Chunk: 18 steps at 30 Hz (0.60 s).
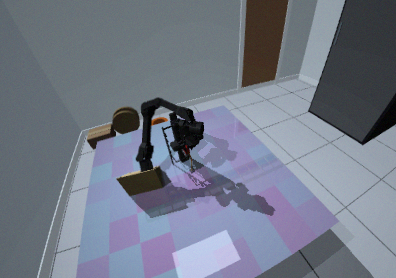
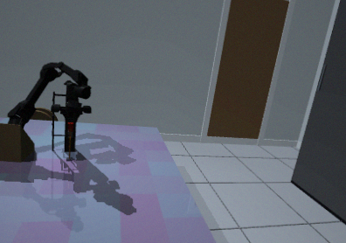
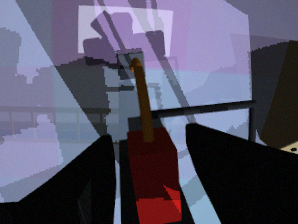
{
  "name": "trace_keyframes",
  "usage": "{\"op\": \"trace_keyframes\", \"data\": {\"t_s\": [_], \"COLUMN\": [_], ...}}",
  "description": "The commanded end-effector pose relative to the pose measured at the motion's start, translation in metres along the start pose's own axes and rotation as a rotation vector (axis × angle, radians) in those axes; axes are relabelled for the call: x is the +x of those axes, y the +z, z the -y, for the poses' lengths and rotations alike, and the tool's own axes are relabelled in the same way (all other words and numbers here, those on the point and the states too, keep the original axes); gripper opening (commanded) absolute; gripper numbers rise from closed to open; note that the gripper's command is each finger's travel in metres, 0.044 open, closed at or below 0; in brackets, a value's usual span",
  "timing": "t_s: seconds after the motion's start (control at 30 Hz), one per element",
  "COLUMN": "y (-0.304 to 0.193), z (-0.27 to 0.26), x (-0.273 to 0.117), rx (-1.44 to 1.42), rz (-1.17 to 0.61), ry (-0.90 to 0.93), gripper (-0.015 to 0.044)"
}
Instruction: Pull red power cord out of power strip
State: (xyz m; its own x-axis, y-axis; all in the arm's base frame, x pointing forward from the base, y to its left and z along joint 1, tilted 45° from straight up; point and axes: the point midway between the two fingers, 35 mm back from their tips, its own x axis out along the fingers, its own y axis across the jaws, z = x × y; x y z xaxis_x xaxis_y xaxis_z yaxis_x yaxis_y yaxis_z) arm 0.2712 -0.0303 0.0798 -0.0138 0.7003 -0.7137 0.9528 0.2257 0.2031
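A black robot arm reaches down over a pink-and-blue checkered mat, its claw [image 3: 149, 183] straddling a red plug [image 3: 154, 183].

In the wrist view the two dark claw fingers stand apart, with a visible gap on each side of the plug, so the plug sits between them without being clamped. An orange-brown cord [image 3: 141, 99] runs from the top of the plug away from the camera, toward a grey shape on the mat that is too blurred to name. In the exterior view the claw [image 2: 70, 150] points straight down with a small red glow at the plug [image 2: 70, 124], just above the mat [image 2: 144, 175]. The top view shows the arm [image 1: 150, 125] rising from a brown box [image 1: 142, 182] at its base. A brown door [image 2: 246, 65] stands in the grey wall behind.
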Motion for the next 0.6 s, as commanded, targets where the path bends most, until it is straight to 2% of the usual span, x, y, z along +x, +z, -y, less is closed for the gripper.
{"op": "trace_keyframes", "data": {"t_s": [0.0,0.57], "y": [-0.009,-0.026], "z": [0.001,0.003], "x": [0.001,0.002], "rx": [0.008,0.008], "rz": [-0.008,-0.009], "ry": [0.001,0.0], "gripper": [0.016,0.016]}}
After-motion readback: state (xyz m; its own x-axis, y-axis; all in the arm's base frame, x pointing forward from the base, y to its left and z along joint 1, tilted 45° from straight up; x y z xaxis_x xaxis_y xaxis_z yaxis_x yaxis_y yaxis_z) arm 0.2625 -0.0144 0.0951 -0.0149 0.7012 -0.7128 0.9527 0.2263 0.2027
